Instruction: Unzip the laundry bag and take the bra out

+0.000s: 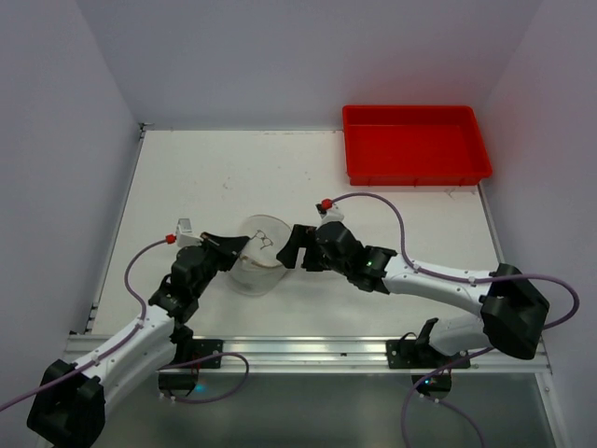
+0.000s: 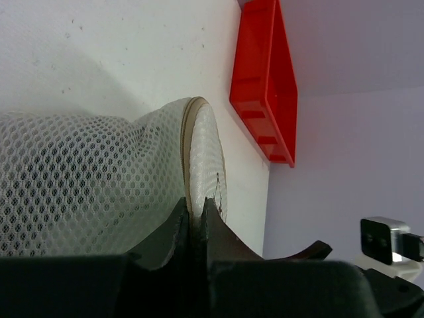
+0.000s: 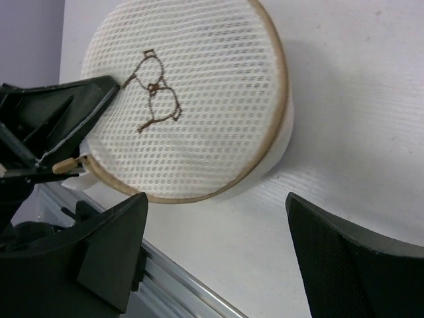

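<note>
The laundry bag [image 1: 258,254] is a white mesh drum with a tan rim, tilted near the table's front edge. Its round face carries a small dark line drawing [image 3: 154,89]. My left gripper [image 2: 195,202] is shut on the bag's rim, with the mesh side wall [image 2: 79,179] to its left. In the right wrist view a small tan tab [image 3: 66,164] sits at the rim beside the left fingers [image 3: 73,99]. My right gripper [image 3: 217,199] stands open just off the bag's right side [image 1: 291,247], touching nothing. The bra is hidden.
A red rectangular tray [image 1: 415,145] stands at the back right of the table and shows in the left wrist view [image 2: 265,86]. A metal rail [image 1: 308,350] runs along the near edge, just below the bag. White walls enclose the table.
</note>
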Controlling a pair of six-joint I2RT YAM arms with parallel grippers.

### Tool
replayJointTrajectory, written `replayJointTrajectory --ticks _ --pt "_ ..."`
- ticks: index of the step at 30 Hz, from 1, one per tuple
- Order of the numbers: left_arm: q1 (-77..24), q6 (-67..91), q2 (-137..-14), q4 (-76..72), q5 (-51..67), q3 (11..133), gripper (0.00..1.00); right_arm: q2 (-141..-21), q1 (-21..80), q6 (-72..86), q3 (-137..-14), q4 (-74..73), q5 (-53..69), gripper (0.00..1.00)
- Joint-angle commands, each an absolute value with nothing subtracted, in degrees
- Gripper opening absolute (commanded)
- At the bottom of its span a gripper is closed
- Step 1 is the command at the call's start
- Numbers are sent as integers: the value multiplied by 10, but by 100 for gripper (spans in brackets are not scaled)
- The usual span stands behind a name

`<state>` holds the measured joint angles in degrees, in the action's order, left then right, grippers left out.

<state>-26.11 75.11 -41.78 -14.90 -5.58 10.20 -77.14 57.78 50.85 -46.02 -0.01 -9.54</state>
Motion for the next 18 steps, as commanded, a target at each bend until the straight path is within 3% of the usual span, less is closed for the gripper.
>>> replayJointTrajectory --ticks 1,10,16,18 --pt "-265 795 -417 -241 -80 90 0 -758 559 595 -445 23 -93 87" --pt "-269 820 -425 -290 -96 70 0 -807 519 660 -422 141 -26 86" --pt "-272 827 -429 -317 -90 57 0 -857 512 686 -421 201 -3 79" --pt "-272 826 -427 -318 -84 53 0 -864 504 687 -422 214 -3 70"
